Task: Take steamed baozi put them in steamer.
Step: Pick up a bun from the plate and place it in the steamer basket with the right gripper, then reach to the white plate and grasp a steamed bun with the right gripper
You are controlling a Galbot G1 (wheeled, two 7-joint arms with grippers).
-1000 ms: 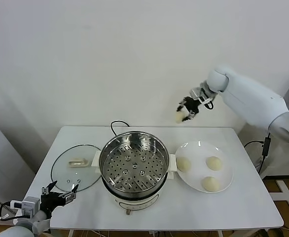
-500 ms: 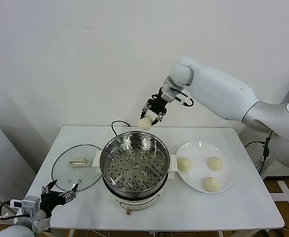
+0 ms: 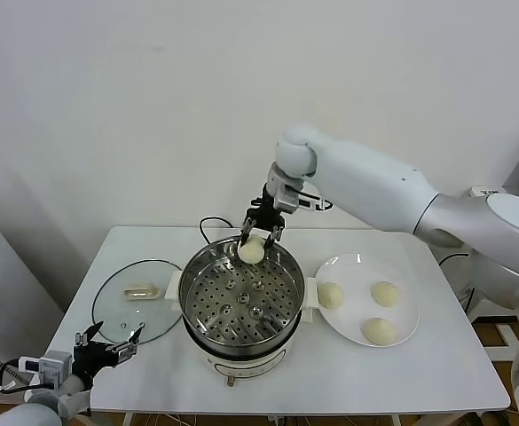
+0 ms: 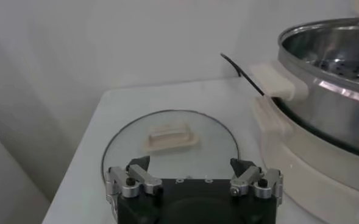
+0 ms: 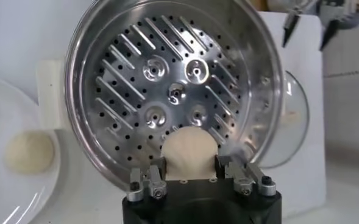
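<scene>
Stainless steel fills the middle of the worktop [image 3: 436, 373]: the steamer [image 3: 241, 297], its perforated tray bare of buns. The right hand [image 3: 259, 232] hangs over the steamer's far rim with its fingers closed partway around one baozi [image 3: 251, 251], which the right wrist view shows pinched between the two pads, above the tray near the steamer wall. Three more baozi wait on the white plate [image 3: 401, 328] just beside the steamer, on the robot's right: one [image 3: 330, 295] nearest the pot, one [image 3: 384, 293] farther out, one [image 3: 378, 330] toward the front edge.

The step in hand looks to be the placing of this first bun. To do it well, the hand should probably carry the bun a little farther in from the steamer's wall, so later buns have room, then come down until the dough nearly rests on the tray before letting go; a drop from height could make it roll or dent. The grip should stay gentle, since the dough looks soft, and the fingers should part fully before lifting so the bun does not stick and come up again.

The left hand [image 4: 194, 179] sits idle with its fingers spread wide and holding nothing, at the worktop's front edge beside the glass lid [image 3: 135, 311], which lies flat on the steamer's left.
</scene>
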